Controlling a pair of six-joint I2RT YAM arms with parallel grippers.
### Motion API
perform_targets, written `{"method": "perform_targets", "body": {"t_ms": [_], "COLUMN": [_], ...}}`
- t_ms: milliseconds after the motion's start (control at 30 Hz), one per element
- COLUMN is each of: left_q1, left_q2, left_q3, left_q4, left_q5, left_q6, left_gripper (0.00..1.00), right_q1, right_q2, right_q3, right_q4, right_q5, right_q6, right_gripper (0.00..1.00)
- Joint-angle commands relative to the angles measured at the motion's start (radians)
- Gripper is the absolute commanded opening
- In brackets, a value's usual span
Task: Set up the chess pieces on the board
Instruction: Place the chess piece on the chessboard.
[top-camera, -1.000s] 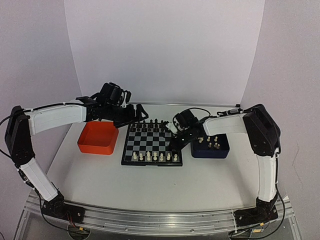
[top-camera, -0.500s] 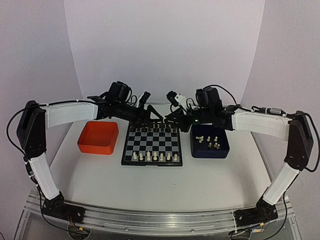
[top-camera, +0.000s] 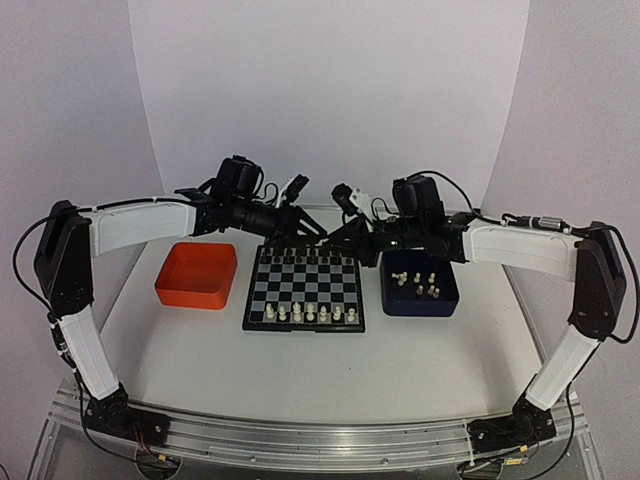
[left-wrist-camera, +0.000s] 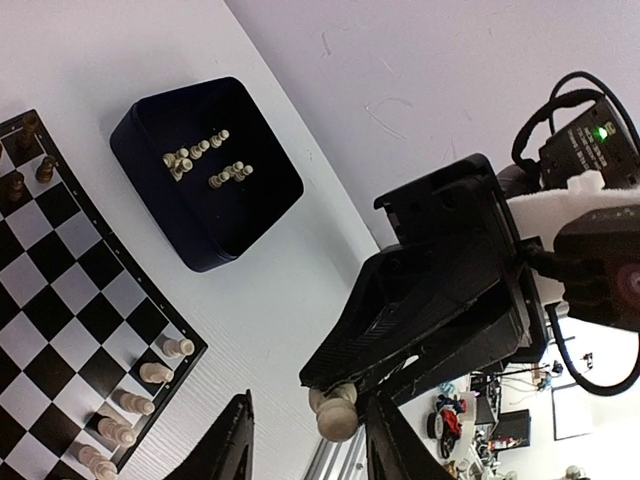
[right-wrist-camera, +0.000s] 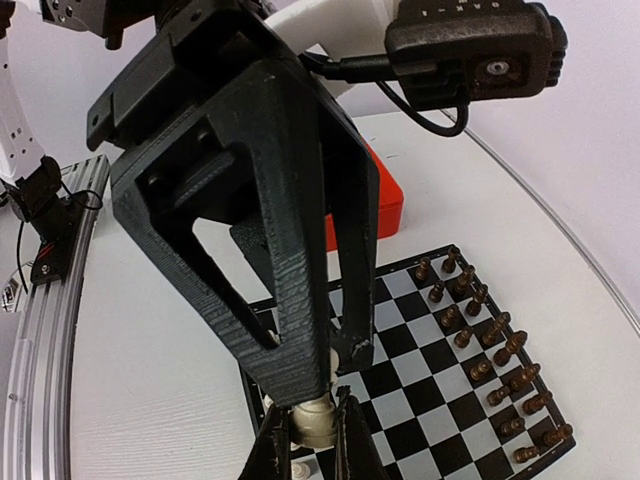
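Above the far edge of the board (top-camera: 303, 327), my two grippers meet tip to tip. My right gripper (top-camera: 343, 234) is shut on a cream-white chess piece (right-wrist-camera: 314, 421), which hangs from its tips (left-wrist-camera: 336, 412). My left gripper (left-wrist-camera: 308, 425) is open, one finger on each side of that piece, with a gap on one side. Several cream pieces (top-camera: 310, 314) stand along the board's near row. More cream pieces (top-camera: 420, 285) lie in the dark blue tray (top-camera: 420, 306).
Dark chessmen (top-camera: 305, 258) line the board's far rows. An orange tray (top-camera: 197, 280) sits left of the board. The white backdrop rises just behind the grippers. Both forearms stretch inward over the trays.
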Motion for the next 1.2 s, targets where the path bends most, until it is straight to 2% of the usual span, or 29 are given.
{"method": "perform_targets", "body": {"t_ms": [0, 67, 167, 233, 300, 400, 433, 500, 600, 700, 867, 1000, 1167], "left_q1": [0.002, 0.002, 0.002, 0.002, 0.003, 0.003, 0.003, 0.002, 0.003, 0.002, 0.001, -0.001, -0.004], "left_q2": [0.022, 0.025, 0.026, 0.021, 0.008, -0.019, -0.03, -0.06, -0.105, -0.138, -0.165, -0.16, -0.149], "left_q3": [0.051, 0.05, 0.05, 0.049, 0.041, 0.034, 0.034, 0.028, 0.007, -0.036, -0.106, -0.156, -0.202], "left_q4": [0.023, 0.03, 0.034, 0.03, 0.029, -0.022, -0.058, -0.147, -0.291, -0.413, -0.482, -0.514, -0.502], "left_q5": [0.042, 0.047, 0.052, 0.049, 0.029, -0.073, -0.139, -0.298, -0.602, -0.771, -0.8, -0.831, -0.773], "left_q6": [0.01, 0.006, 0.007, 0.014, 0.017, 0.039, 0.053, 0.077, 0.079, 0.057, 0.009, -0.028, -0.045], "left_gripper": [0.33, 0.25, 0.02, 0.0, 0.0, 0.0, 0.0, 0.0, 0.0, 0.0, 0.0, 0.0, 0.0], "right_q1": [0.002, 0.002, 0.002, 0.001, 0.001, 0.002, 0.002, 0.001, 0.002, 0.0, 0.0, 0.0, 0.0], "right_q2": [0.007, 0.007, 0.012, 0.018, 0.025, 0.026, 0.024, 0.013, -0.013, -0.029, -0.033, -0.038, -0.046], "right_q3": [-0.002, -0.005, -0.004, 0.001, 0.008, 0.007, 0.001, -0.027, -0.078, -0.115, -0.141, -0.147, -0.154], "right_q4": [0.043, 0.043, 0.043, 0.043, 0.043, 0.041, 0.04, 0.038, 0.034, 0.025, 0.015, 0.014, 0.014], "right_q5": [-0.045, -0.048, -0.044, -0.023, 0.004, 0.057, 0.078, 0.137, 0.257, 0.389, 0.568, 0.621, 0.647], "right_q6": [-0.004, -0.004, -0.007, -0.009, -0.004, 0.023, 0.037, 0.044, 0.054, 0.069, 0.105, 0.141, 0.15], "right_gripper": [0.0, 0.0, 0.0, 0.02, 0.15, 0.53, 0.62, 0.71, 0.77, 0.84, 0.91, 0.93, 0.94]}}
